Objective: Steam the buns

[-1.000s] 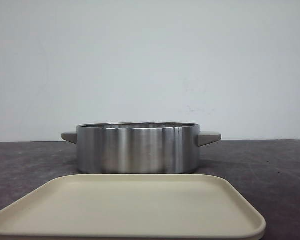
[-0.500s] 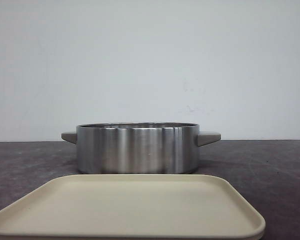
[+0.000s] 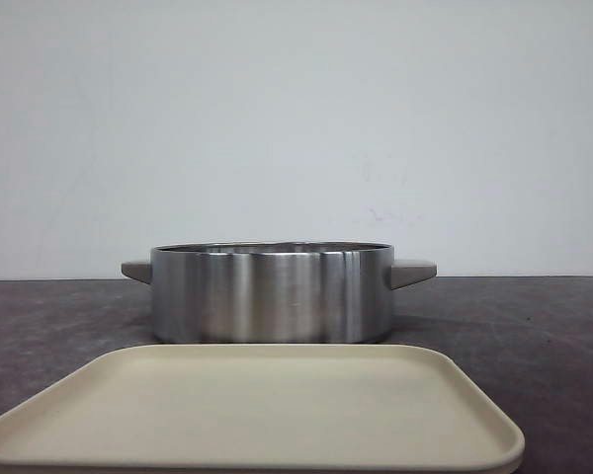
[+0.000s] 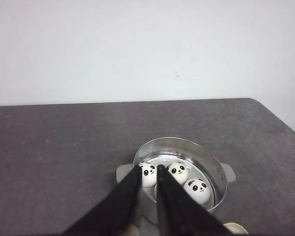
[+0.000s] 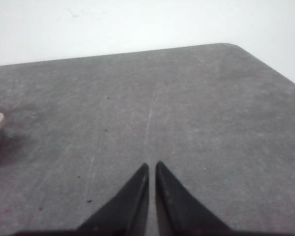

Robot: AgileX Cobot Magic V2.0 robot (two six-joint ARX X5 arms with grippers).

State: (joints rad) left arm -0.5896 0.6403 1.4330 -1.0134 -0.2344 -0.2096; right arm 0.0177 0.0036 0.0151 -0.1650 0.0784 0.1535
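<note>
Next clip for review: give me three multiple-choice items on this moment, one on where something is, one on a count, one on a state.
1. Where are the panda buns?
A. on the beige tray
B. inside the steel pot
C. on the bare table

2. How many buns can be seen?
A. three
B. one
C. five

3. What is on the beige tray?
A. a lid
B. nothing
C. buns

Answers:
1 B: the panda buns sit inside the steel pot in the left wrist view.
2 A: three faces show; the left gripper fingers could hide more.
3 B: the beige tray is bare in the front view.
</note>
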